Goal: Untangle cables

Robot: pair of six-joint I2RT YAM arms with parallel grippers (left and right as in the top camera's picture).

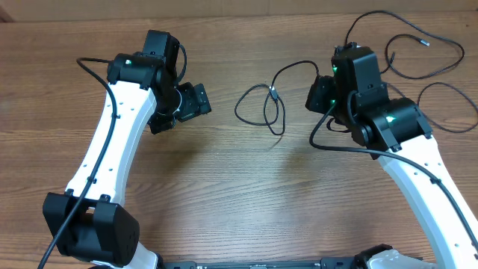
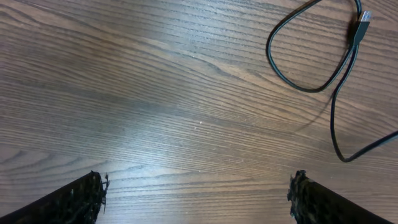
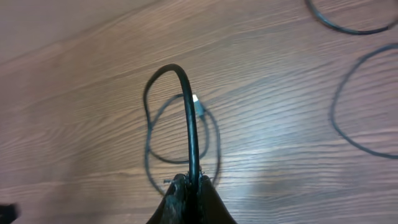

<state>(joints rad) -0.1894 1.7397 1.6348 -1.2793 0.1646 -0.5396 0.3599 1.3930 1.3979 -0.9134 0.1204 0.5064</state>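
Note:
A thin black cable [image 1: 273,94] lies looped on the wood table between my two arms, with a small plug in the middle of the loop. My right gripper [image 3: 191,183] is shut on one strand of that cable [image 3: 188,118], which arches up from the fingertips and drops to the loop and its silver-tipped plug [image 3: 198,106] on the table. My left gripper [image 2: 198,199] is open above bare wood with nothing between its fingers [image 2: 74,202]. The loop [image 2: 292,81] and a plug [image 2: 364,22] lie ahead of it to the right. In the overhead view the left gripper [image 1: 179,112] is left of the loop and the right gripper [image 1: 320,91] is to its right.
Two more thin black cables curl on the table at the far right, one [image 1: 418,73] behind my right arm and one [image 1: 452,128] beside it. They also show at the top right of the right wrist view, one cable [image 3: 348,30] above the other [image 3: 336,118].

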